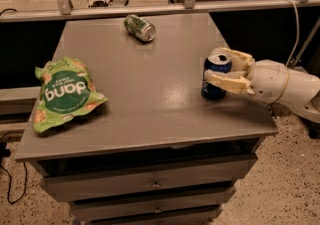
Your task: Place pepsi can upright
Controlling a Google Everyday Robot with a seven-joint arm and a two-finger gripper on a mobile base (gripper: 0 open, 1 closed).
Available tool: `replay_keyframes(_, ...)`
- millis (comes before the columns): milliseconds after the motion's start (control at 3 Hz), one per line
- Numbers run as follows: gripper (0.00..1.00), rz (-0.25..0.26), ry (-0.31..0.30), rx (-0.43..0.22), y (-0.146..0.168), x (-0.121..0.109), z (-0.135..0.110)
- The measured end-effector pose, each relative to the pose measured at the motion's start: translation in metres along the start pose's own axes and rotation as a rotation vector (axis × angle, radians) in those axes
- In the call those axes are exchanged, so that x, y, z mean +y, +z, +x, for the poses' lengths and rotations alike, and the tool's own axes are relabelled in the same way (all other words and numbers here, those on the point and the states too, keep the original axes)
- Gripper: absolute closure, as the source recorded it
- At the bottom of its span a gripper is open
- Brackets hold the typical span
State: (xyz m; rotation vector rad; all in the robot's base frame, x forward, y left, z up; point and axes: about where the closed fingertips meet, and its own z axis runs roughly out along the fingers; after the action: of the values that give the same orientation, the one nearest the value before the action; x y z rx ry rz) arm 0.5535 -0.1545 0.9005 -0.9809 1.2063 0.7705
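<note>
The pepsi can (215, 80) is dark blue with a silver top. It stands upright on the grey table (150, 94), near the right edge. My gripper (214, 67) reaches in from the right, its cream fingers (226, 82) straddling the can: one passes in front of it, the other behind its top. The fingers look slightly spread, and the can rests on the table between them.
A green can (139, 27) lies on its side at the back of the table. A green snack bag (64, 93) lies at the left. The table's right edge runs just beyond the pepsi can. A metal rail (150, 9) runs behind the table, and drawers sit below the top.
</note>
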Motion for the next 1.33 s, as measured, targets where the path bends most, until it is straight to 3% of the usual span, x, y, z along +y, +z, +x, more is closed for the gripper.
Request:
replay_keyframes(667, 0.14, 0.0, 0.001, 0.0, 0.0, -0.001, -0.004)
replay_keyframes(1000, 0.0, 0.051, 0.045, 0.018, -0.017, -0.004, 0.005)
replay_keyframes(1333, 0.0, 0.09, 0.052, 0.096, -0.044, -0.013, 0.001)
